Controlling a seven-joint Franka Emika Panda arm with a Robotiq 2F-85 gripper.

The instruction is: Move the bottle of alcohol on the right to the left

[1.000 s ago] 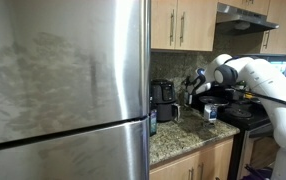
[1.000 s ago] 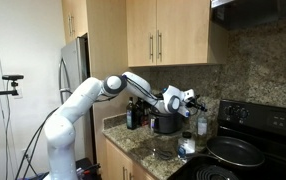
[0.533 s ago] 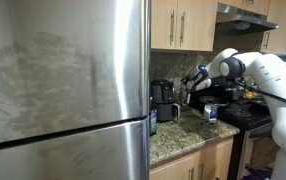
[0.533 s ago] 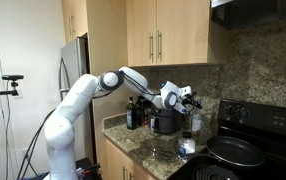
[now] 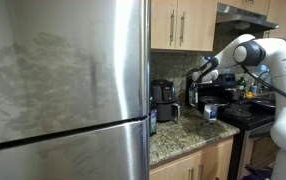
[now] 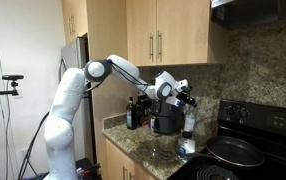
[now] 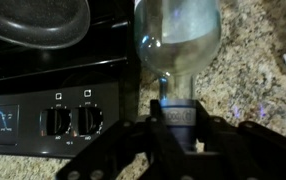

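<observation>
My gripper (image 7: 178, 122) is shut round the dark-capped neck of a clear glass bottle (image 7: 178, 35), seen from above over the speckled granite counter (image 7: 253, 90). In an exterior view the same bottle (image 6: 188, 128) hangs upright under the gripper (image 6: 183, 100), between the black countertop appliance (image 6: 165, 122) and the stove. In an exterior view the gripper (image 5: 195, 78) is right of the appliance (image 5: 164, 98). Dark slim bottles (image 6: 132, 113) stand on the far side of the appliance, away from the gripper.
A black frying pan (image 6: 233, 152) sits on the black stove (image 7: 43, 95) beside the bottle. A short pale cup with blue markings (image 5: 211, 112) stands on the counter. Wooden cabinets (image 6: 168, 35) hang overhead and the steel fridge (image 5: 63, 90) is close by.
The gripper and the clear bottle in it have moved away from the stove toward the black appliance. The arm's elbow has swung upward.
</observation>
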